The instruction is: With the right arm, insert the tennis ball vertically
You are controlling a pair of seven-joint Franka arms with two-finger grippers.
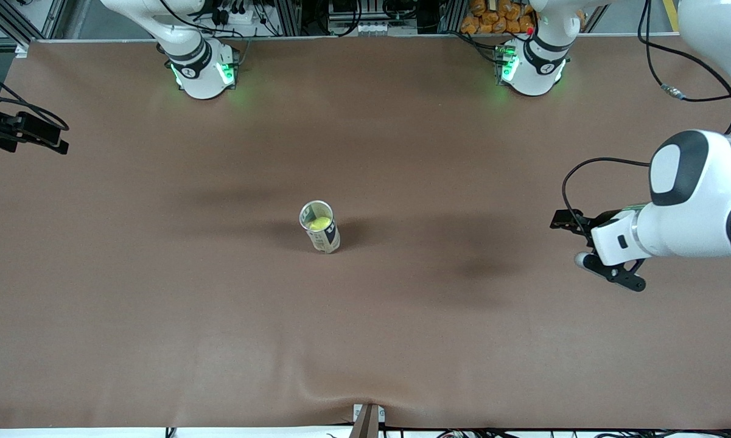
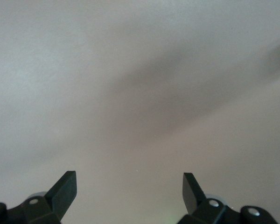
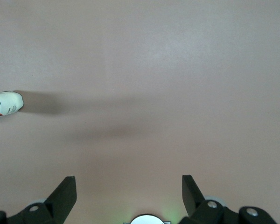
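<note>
A tennis ball can (image 1: 325, 238) stands upright in the middle of the brown table, its top open. A yellow tennis ball (image 1: 319, 224) sits inside it. The can's edge also shows in the right wrist view (image 3: 4, 105). My right gripper (image 3: 129, 184) is open and empty, high over the table near the right arm's base (image 1: 202, 70); it shows at the left edge of the front view. My left gripper (image 1: 612, 271) hangs over the table at the left arm's end, well away from the can; in the left wrist view it (image 2: 129, 179) is open and empty over bare table.
The left arm's base (image 1: 532, 67) stands at the table's top edge. The black gripper with cables (image 1: 21, 131) hangs at the table's edge at the right arm's end. The table cover (image 1: 365, 340) has a wrinkle near the front camera.
</note>
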